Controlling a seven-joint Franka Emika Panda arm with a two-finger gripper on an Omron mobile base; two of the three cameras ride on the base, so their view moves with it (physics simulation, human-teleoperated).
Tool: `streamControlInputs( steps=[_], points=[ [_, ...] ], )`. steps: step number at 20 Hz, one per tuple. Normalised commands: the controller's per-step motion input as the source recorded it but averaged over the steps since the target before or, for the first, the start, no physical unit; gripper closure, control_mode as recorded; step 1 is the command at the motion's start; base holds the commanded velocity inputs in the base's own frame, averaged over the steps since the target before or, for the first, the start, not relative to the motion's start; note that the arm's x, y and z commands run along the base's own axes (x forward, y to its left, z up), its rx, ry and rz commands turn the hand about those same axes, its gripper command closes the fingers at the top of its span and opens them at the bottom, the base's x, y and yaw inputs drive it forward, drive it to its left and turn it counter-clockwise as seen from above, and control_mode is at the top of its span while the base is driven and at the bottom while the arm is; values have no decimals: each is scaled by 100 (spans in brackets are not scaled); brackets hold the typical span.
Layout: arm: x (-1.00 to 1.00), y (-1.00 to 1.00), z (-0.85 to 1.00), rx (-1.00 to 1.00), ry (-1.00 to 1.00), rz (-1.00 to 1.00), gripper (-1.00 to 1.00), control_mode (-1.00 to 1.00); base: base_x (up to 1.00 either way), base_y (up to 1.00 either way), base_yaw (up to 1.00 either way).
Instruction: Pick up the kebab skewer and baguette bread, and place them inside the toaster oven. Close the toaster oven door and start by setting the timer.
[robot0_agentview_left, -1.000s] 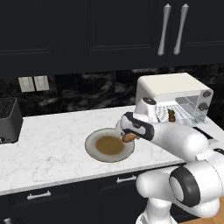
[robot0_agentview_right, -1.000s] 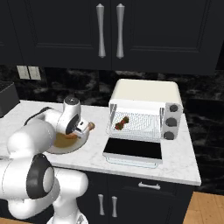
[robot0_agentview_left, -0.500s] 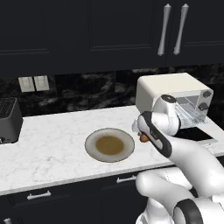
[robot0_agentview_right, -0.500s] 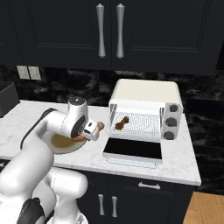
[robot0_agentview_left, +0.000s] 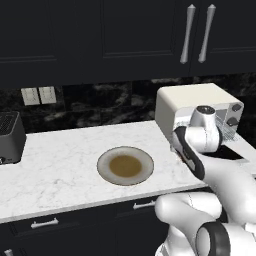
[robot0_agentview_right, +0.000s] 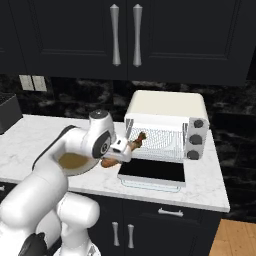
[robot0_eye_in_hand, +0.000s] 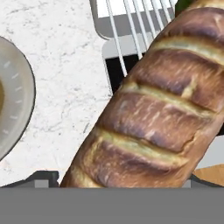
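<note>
hand: the hand (robot0_agentview_right: 120, 152) is closed around the baguette bread (robot0_eye_in_hand: 153, 109), held above the bench (robot0_agentview_right: 210, 185) just left of the open oven front
baguette bread: in the hand's grip, its scored crust running diagonally across the hand view; brown end showing below the hand (robot0_agentview_right: 109, 163)
kebab skewer: kebab skewer (robot0_agentview_right: 137, 139) lies on the wire rack (robot0_agentview_right: 160, 142) inside the toaster oven (robot0_agentview_right: 167, 107), at its left side
toaster oven door: toaster oven door (robot0_agentview_right: 152, 172) lies folded down flat, dark glass facing up
plate: plate (robot0_agentview_left: 125, 165) sits on the bench, left of the oven
</note>
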Motion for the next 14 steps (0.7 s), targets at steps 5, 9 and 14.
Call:
streamControlInputs(
  steps=[5,9,14],
  points=[
    [0,-76,15,-12,0,30,100,-100,0,0,0],
    [0,-68,13,0,0,47,100,-100,0,0,0],
    [12,-63,6,0,-3,36,100,-100,0,0,0]
  ],
)
